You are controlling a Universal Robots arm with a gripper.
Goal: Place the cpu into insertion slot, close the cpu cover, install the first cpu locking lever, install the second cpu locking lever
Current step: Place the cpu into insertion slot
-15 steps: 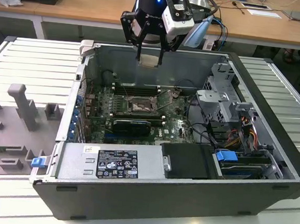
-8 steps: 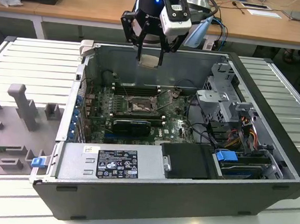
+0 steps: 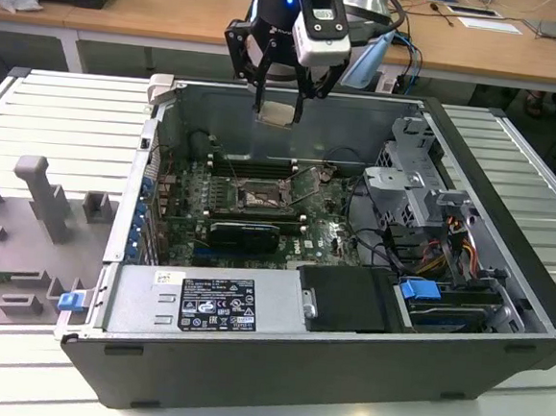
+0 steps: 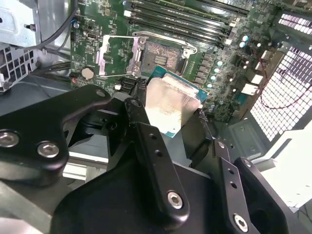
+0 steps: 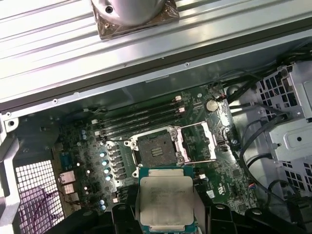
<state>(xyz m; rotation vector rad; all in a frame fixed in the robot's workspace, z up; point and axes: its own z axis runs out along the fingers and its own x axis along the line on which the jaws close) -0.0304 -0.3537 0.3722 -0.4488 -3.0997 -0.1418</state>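
My gripper [image 3: 278, 104] hangs above the board in the open computer case, shut on the cpu [image 3: 278, 113], a thin pale silvery square. In both wrist views the cpu [image 4: 170, 105] [image 5: 165, 200] sits flat between the black fingers [image 4: 138, 109], held by two opposite edges. Below it on the green board lies the insertion slot [image 5: 156, 147] [image 4: 164, 52] [image 3: 256, 199], black-rimmed with a dull golden centre and nothing in it. The cpu cover [image 5: 197, 141] [image 4: 117, 56], a silvery frame, is swung open beside the slot. The cpu is well above the slot and roughly straight over it.
Long black memory slots [image 5: 139, 117] run beside the socket. A black card [image 3: 245, 232], the power supply [image 3: 208, 304], a drive cage [image 3: 414, 190] and loose cables [image 3: 364, 210] crowd the case. A grey fixture [image 3: 43, 199] stands on the slatted table at the exterior view's left.
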